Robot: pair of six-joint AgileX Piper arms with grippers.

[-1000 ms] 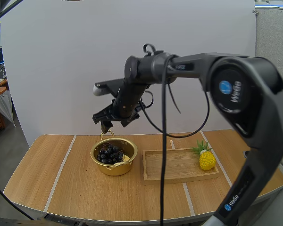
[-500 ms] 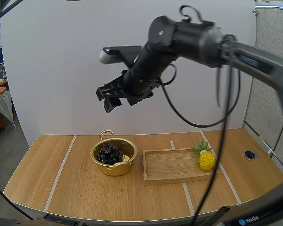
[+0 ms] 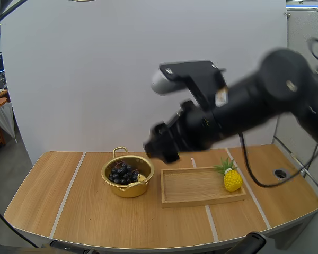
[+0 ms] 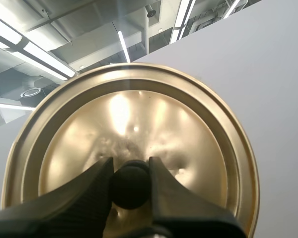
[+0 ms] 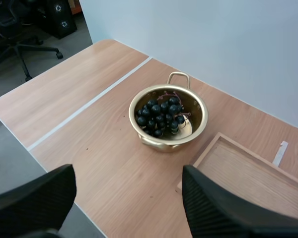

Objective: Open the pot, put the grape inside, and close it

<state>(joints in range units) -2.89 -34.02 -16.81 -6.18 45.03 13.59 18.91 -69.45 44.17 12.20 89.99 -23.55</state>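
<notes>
Left hand (image 4: 130, 164) pinching lid knob (image 4: 130, 187), right hand (image 5: 129, 174) aloft, fingers wide apart

A light wooden table (image 3: 95, 211) with pale stripes and rounded corners stands before a plain white backdrop panel (image 3: 95, 79), with grey floor (image 3: 10, 159) beyond the table's left end and a grey partition wall (image 3: 302, 24) behind its right end.

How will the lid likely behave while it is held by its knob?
The lid looks like thin shiny metal, so probably stiff and light. The left end effector pinches only its small round knob, so the lid may swivel or slip.
</notes>
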